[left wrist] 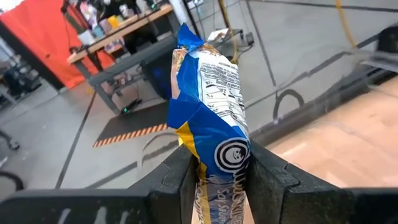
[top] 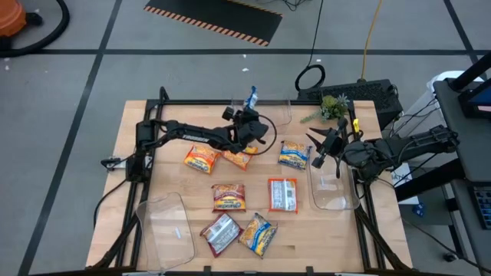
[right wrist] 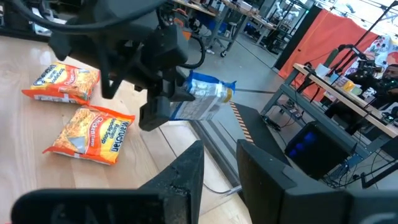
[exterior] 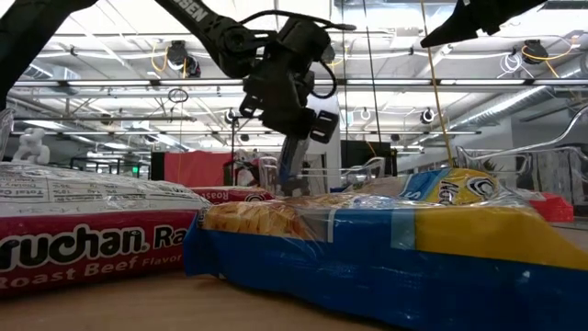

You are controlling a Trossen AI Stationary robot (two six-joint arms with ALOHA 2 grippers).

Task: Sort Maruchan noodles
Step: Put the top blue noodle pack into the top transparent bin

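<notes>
My left gripper (top: 249,113) is above the table's far edge, shut on a blue-and-yellow Maruchan noodle packet (top: 251,97). Several more packets lie flat on the wooden table. Two are orange (top: 201,159) (top: 239,157) and one is blue-and-yellow (top: 293,154). Further packets (top: 229,198) (top: 282,194) (top: 221,233) (top: 257,234) lie nearer the front edge. My right gripper (top: 314,157) hangs open at the table's right, above a clear bin (top: 334,195), with nothing between its fingers (right wrist: 186,171). My left gripper pinches the blue-and-yellow packet between its two fingers (left wrist: 177,174), across the blue part with the round logo (left wrist: 231,155). The fingers reach about level toward the table's far edge. The packet sticks out past the fingertips, crumpled at the hold and lifted clear of the table.
A second clear bin (top: 278,107) stands at the far edge, just right of the held packet. A third (top: 165,230) sits near the front left. A small green plant (top: 334,106) and cables lie at the far right corner. Bare wood shows left of the orange packets.
</notes>
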